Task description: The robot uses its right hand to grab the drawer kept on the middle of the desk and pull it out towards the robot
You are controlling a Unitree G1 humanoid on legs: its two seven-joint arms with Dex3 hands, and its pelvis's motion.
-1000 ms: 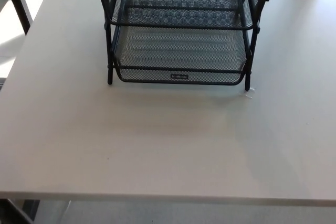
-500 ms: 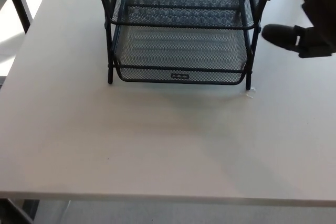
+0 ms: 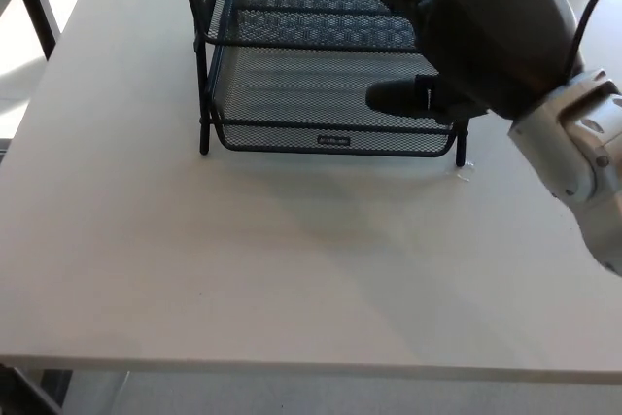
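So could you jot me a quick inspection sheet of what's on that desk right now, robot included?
Surface: pale desk, bare in front of the tray rack.
Job's things: black mesh tray rack at the middle back; its bottom drawer sits flush with the frame, not yet pulled out.
Clutter: a small pale scrap by the rack's front right leg.
Hands: right hand is over the rack's right side, one finger pointing across the lower tray; grip cannot be judged. Left hand nothing seen.
Cables: a dark cable near the right forearm.
Surroundings: another table's leg at far left, sunlit floor.
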